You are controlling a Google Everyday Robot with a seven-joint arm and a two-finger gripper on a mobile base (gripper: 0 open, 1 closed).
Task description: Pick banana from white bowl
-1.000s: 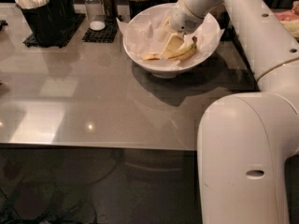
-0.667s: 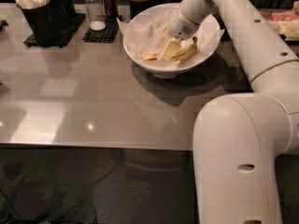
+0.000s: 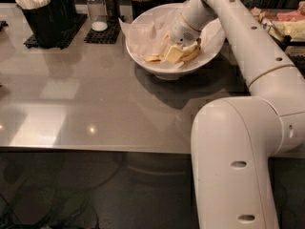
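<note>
- A large, round, glossy white bowl [image 3: 164,69] is set toward the far edge of the grey, reflective surface [image 3: 95,104], somewhat right of the middle.
- The bowl is lined with crumpled white paper [image 3: 147,32], which is raised above the rim on the left side.
- A curved yellow banana with brown spots [image 3: 193,55] is laid inside the bowl on the paper, toward the near side of the bowl's floor; part of it is hidden by the gripper.
- The white gripper [image 3: 170,51] is lowered into the bowl from the far right and is placed right at the banana, on or just over its middle.
- The gripper is about half open and closing; whether the banana is clasped by it cannot be told.
- The white robot arm [image 3: 248,46] is stretched from the near right corner across to the bowl.
- A black holder filled with white utensils [image 3: 43,15] is placed on a black mat near the far left corner.
- Two glass shakers [image 3: 99,6] are stood on a second black mat [image 3: 102,35] just left of the bowl, along the far edge.
</note>
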